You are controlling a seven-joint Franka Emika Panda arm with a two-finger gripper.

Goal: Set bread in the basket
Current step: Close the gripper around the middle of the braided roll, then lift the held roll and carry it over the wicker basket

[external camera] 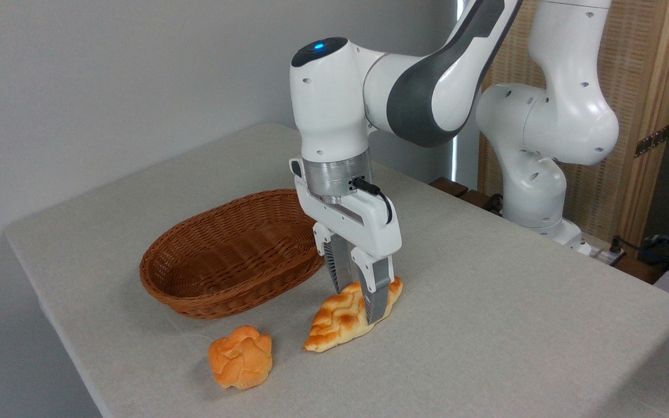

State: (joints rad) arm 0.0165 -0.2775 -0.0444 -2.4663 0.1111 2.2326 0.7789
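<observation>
Straddling the loaf, the white two-finger gripper (pixel 359 299) points straight down with one finger on the near side and the other on the far side of the long pointed-oval braided bread (pixel 343 319), pale golden with toasted patches. Its fingers stand wide apart, either side of the loaf. Whether they are touching its flanks or pressing firmly cannot be told, and the loaf rests on the grey cloth-covered table (pixel 514 302). The grip sits across the short axis, toward the loaf's right end, probably because that is the narrowest span to close on; the long pointed end juts out toward the table's front and may droop when lifted.

Just left of the gripper sits the oval brown woven wicker basket (pixel 195 287), empty, its flared near rim close to the loaf. Getting the loaf in calls for a lift above that rim, then a short move left. A small round orange bun with a cracked top (pixel 241 364) lies near the front table edge, apart from the loaf and out of that path.
</observation>
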